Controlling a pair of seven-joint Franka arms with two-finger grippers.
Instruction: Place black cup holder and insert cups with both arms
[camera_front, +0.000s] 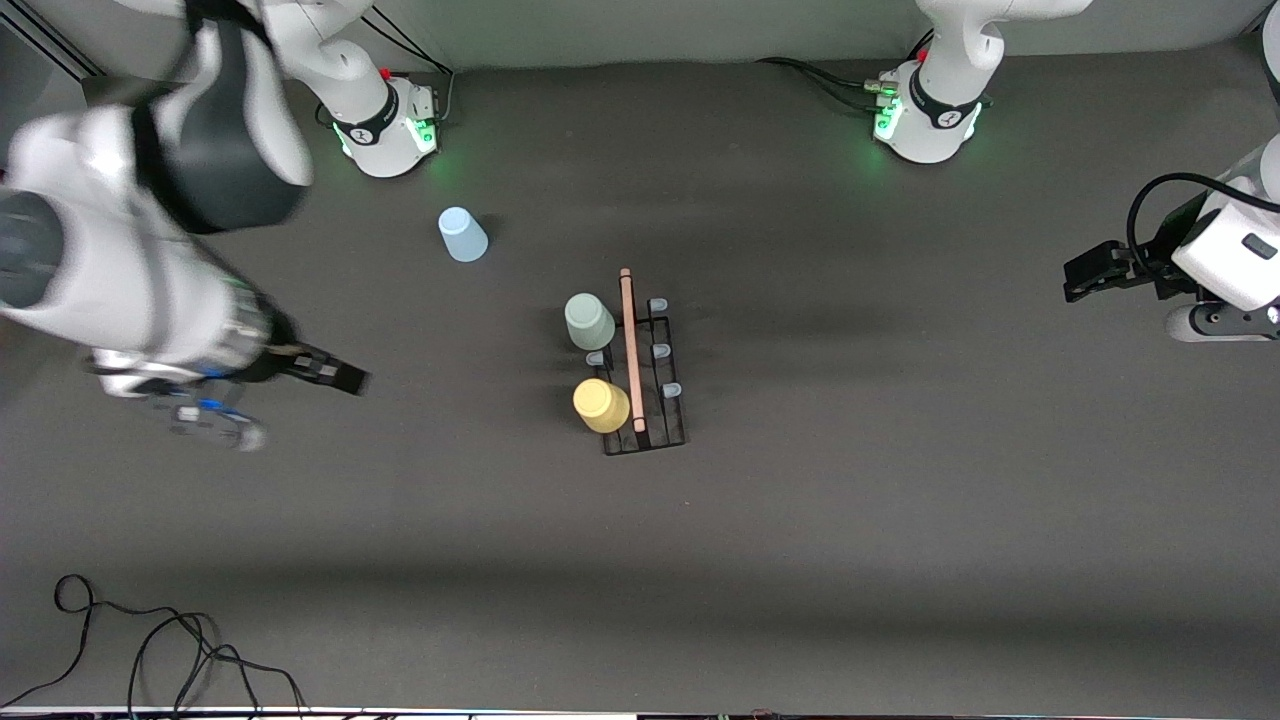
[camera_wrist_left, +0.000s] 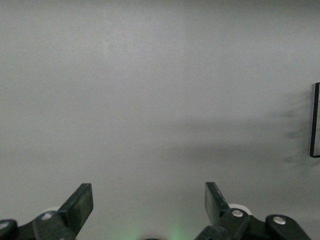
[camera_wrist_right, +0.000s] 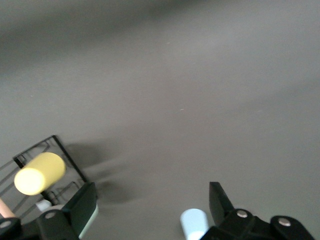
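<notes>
Dark grey matting covers the whole table (camera_front: 900, 520), with a loose black cable (camera_front: 150, 650) curled at the edge nearest the front camera, toward the right arm's end.

Nearest of the task's things is the yellow cup (camera_front: 601, 405), seated upside down on a peg at the end of the black cup holder (camera_front: 655, 440) closest to the camera. The holder stands near the table's middle, its wooden handle (camera_front: 631, 350) running away from the camera. Inverting the cups over the pegs is evidently how they are meant to be stored, so they cannot tip off. Farther along the same row sits the pale green cup (camera_front: 589, 321), also mouth down on a peg. Four grey-tipped pegs (camera_front: 660, 351) are bare: one between the two cups and the three on the side toward the left arm.

The right gripper (camera_front: 340, 375) hangs over bare matting toward the right arm's end, claw spread wide and empty; its wrist view takes in the yellow cup and the light blue cup (camera_wrist_right: 194, 223). The left gripper (camera_front: 1085, 272) hovers over the table's edge at the left arm's end, also wide and empty, apparently waiting.

Farthest from the camera, the blue cup stands inverted on the mat, well apart from the holder. I judge it the remaining cup to fetch, likely by the right arm.
</notes>
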